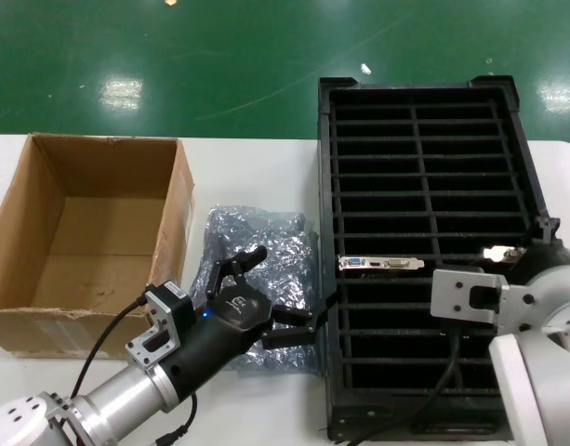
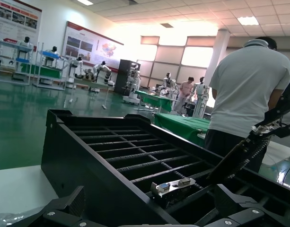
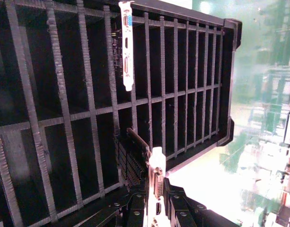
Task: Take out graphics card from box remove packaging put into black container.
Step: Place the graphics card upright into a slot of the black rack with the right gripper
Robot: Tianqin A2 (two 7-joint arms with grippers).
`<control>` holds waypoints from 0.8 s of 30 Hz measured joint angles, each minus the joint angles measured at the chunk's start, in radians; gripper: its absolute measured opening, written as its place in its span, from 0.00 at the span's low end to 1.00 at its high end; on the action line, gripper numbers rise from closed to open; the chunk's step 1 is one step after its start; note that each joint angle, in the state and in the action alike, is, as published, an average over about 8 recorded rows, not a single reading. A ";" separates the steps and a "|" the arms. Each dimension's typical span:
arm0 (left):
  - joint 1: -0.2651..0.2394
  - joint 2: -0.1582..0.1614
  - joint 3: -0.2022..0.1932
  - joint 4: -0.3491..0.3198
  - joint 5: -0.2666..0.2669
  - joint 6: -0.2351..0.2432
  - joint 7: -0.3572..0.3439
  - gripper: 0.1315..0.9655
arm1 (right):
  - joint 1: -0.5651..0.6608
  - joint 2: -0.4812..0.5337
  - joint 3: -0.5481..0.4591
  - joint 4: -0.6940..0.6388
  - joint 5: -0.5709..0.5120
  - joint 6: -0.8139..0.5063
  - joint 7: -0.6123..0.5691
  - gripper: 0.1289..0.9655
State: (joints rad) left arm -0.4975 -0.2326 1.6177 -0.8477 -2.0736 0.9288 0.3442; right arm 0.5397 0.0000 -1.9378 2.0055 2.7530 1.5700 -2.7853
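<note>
Silver-bracketed graphics card (image 3: 156, 182) clamped in right gripper (image 3: 154, 208), visible in wrist and head views; left gripper (image 1: 266, 293) spread.

box (image 1: 89, 232) brown | black container (image 1: 424, 102) black | packaging (image 1: 266, 251) silver-grey | graphics card (image 1: 380, 263) bracket silver, blue port

White desk (image 1: 257, 177) with three things sitting on it: the brown cardboard box (image 1: 85, 242) on the left, a crinkly silver antistatic bag (image 1: 261, 269) flat in the middle, and the big black container (image 1: 424, 251) on the right.
</note>
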 joint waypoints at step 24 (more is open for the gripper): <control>-0.018 0.004 -0.017 0.045 0.003 0.007 0.019 1.00 | 0.096 0.000 -0.013 -0.079 0.000 0.000 -0.032 0.07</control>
State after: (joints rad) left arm -0.5153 -0.2287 1.6003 -0.8030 -2.0703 0.9358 0.3634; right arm 0.6357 0.0000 -1.9504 1.9265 2.7530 1.5700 -2.8170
